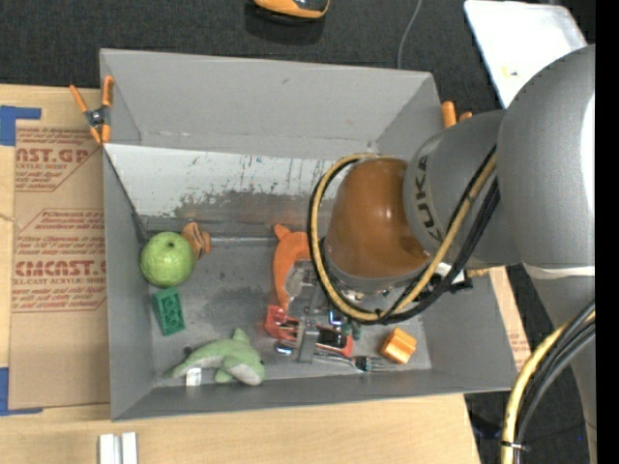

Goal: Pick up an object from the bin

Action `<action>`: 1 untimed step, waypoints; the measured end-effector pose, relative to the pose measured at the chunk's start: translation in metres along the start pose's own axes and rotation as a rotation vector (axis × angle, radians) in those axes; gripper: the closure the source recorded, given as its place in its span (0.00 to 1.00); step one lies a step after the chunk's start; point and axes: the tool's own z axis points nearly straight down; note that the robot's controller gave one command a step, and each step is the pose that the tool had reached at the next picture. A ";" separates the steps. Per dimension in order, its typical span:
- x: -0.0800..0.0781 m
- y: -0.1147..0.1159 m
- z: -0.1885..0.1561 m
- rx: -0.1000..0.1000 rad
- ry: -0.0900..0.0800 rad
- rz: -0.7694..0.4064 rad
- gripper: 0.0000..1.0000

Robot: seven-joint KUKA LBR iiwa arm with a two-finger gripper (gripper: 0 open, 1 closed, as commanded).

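Observation:
My gripper (308, 329) is low over the bin floor, right of the middle and near the front wall, largely covered by the wrist above it. An orange curved toy (288, 259) lies just behind it, partly hidden by the arm. A small red piece (280, 323) sits at the gripper's left side; whether it is a loose thing or touches the gripper I cannot make out. A small orange block (397, 345) lies on the floor to the gripper's right.
A green apple (167, 259) rests by the left wall with a small brown-orange thing (197, 239) beside it. A green toy brick (169, 311) lies below the apple. A pale green plush fish (224, 360) lies along the front wall. The arm covers the bin's right part.

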 end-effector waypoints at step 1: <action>0.023 0.011 0.024 0.001 -0.014 -0.718 1.00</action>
